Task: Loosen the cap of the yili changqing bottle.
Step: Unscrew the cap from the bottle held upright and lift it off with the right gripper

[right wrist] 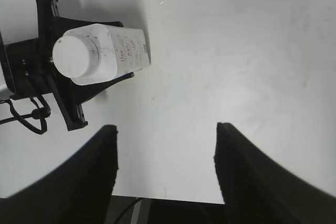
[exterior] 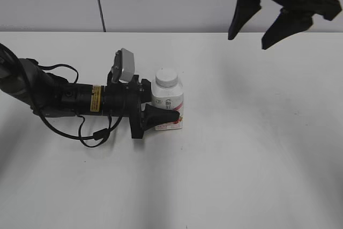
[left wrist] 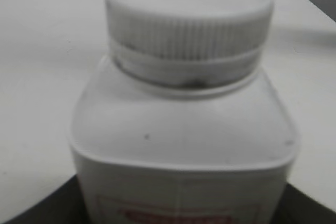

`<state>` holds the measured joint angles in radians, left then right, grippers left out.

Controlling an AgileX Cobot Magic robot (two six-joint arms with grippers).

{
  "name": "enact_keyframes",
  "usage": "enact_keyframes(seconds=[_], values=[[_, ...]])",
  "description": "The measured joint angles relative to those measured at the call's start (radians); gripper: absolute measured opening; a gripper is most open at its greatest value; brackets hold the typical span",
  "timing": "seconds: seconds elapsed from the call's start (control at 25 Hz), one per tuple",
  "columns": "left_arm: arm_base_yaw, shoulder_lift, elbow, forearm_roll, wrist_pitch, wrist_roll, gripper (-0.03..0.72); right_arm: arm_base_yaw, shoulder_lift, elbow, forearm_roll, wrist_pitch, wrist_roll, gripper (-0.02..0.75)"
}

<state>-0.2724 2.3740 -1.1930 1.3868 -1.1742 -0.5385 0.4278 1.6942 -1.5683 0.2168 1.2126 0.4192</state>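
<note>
Left arm grips the bottle; right arm hangs high, apart.

The yili changqing bottle point(exterior: 168, 105) stands upright on the bench point(exterior: 257, 148), cap point(exterior: 166, 77) on, clamped between the left fingers point(exterior: 161, 116); the right fingers point(exterior: 270, 22) are spread wide, holding nothing.

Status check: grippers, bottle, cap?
Left gripper shut on bottle, upright on table. Right gripper open, high, clear. Cap on, nothing blocking.

white cap point(exterior: 166, 77) with ribbed rim; white bottle point(exterior: 168, 104), pink-red label; black left gripper point(exterior: 159, 117); black right gripper point(exterior: 270, 22); white table point(exterior: 257, 148).
</note>
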Motion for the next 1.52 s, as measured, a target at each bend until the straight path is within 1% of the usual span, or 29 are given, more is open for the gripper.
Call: enact_keyframes(seconds=[0.12, 0.4, 0.64, 0.88, 1.12, 1.32, 1.52], values=[[0.000, 0.000, 0.000, -0.002, 0.003, -0.002, 0.415, 0.026, 0.092, -0.064, 0.003, 0.001, 0.018, 0.452], [0.000, 0.000, 0.000, -0.005, 0.017, -0.007, 0.415, 0.074, 0.264, -0.189, 0.024, 0.003, 0.044, 0.448], [0.000, 0.000, 0.000, -0.002, 0.022, -0.007, 0.415, 0.121, 0.376, -0.296, 0.043, 0.004, 0.054, 0.448], [-0.005, 0.000, 0.000, -0.004, 0.030, -0.007, 0.415, 0.144, 0.441, -0.365, 0.050, 0.004, 0.056, 0.448], [-0.027, 0.000, 0.000, -0.012, 0.036, -0.007, 0.415, 0.159, 0.479, -0.398, 0.038, 0.004, 0.056, 0.448], [-0.029, 0.000, 0.000, -0.012, 0.039, -0.007, 0.415, 0.161, 0.483, -0.400, -0.027, 0.004, 0.058, 0.447], [-0.029, 0.000, 0.000, -0.012, 0.041, -0.007, 0.415, 0.161, 0.485, -0.400, -0.030, 0.004, 0.060, 0.447]])
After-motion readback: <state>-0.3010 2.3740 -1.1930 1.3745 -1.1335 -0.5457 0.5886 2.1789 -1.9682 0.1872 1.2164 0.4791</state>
